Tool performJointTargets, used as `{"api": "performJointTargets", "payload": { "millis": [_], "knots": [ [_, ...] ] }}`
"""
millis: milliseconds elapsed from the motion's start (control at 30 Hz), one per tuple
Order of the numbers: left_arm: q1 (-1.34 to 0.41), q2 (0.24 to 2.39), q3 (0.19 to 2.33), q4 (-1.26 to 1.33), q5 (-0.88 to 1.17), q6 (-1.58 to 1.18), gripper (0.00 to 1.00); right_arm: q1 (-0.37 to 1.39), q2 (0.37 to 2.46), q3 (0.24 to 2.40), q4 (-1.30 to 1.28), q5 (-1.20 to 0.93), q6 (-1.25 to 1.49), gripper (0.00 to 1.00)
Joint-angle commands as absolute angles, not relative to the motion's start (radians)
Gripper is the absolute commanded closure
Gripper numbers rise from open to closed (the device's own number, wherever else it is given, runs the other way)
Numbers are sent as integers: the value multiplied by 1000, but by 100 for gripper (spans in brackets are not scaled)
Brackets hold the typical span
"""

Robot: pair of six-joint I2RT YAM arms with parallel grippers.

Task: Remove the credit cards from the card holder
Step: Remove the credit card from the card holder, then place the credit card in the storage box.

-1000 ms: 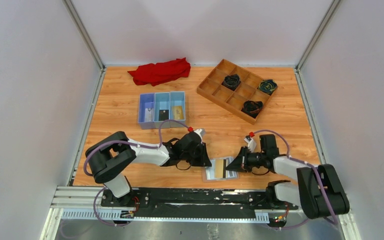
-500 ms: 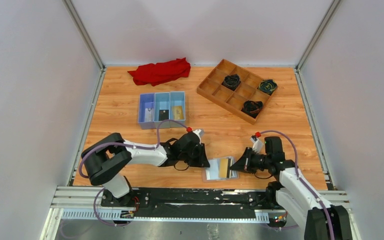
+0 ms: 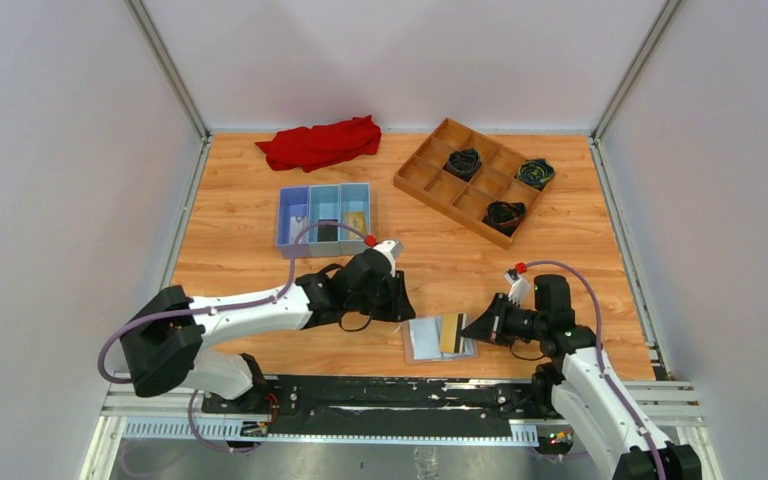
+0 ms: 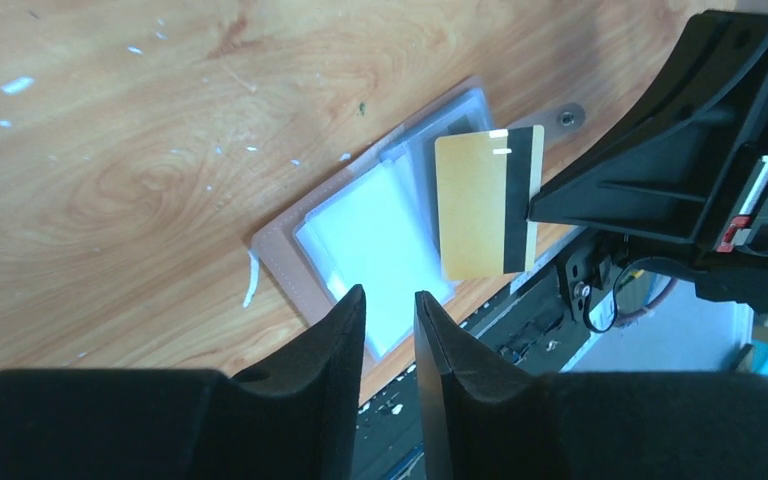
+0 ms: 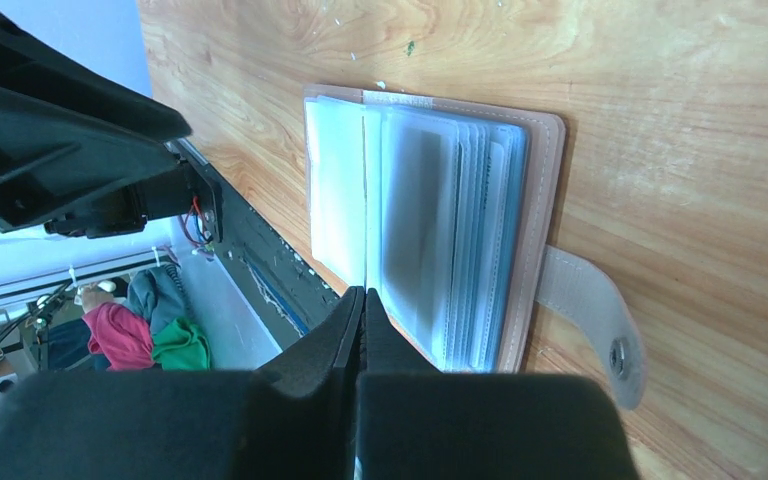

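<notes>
Left wrist view has the right claw (image 4: 535, 207) pinching the gold card (image 4: 475, 205) by its striped edge over the open card holder (image 4: 360, 240) at the tabletop (image 4: 110, 150) front, while the left claw (image 4: 390, 293) hangs slightly parted and empty, so draw the card out level and straight.

Pale walls (image 3: 60, 200) — wood-grain table (image 3: 250, 215)

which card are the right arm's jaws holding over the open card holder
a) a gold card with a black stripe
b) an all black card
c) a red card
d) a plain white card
a: in the left wrist view the right jaws are shut on the edge of the gold card, which has a black stripe down one side and sits above the open card holder.
</notes>
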State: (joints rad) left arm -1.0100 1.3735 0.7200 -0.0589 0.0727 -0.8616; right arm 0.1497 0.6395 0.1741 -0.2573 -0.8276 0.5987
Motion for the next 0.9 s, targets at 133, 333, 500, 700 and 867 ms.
{"api": "performJointTargets", "payload": {
  "millis": [133, 333, 500, 700, 867],
  "knots": [
    [-1008, 1285, 779, -230, -23, -790, 62, 133, 593, 227, -311, -824, 614, 100],
    [-1007, 1293, 744, -70, 143, -831, 34, 136, 583, 265, -257, -877, 655, 100],
    [-1007, 1316, 724, 42, 223, -861, 31, 136, 584, 250, -86, -988, 769, 100],
    [-1003, 1297, 728, 89, 255, -874, 22, 138, 583, 224, 127, -1091, 905, 100],
    [-992, 1296, 720, 114, 282, -896, 23, 150, 590, 218, 219, -1123, 967, 100]
  ]
}}
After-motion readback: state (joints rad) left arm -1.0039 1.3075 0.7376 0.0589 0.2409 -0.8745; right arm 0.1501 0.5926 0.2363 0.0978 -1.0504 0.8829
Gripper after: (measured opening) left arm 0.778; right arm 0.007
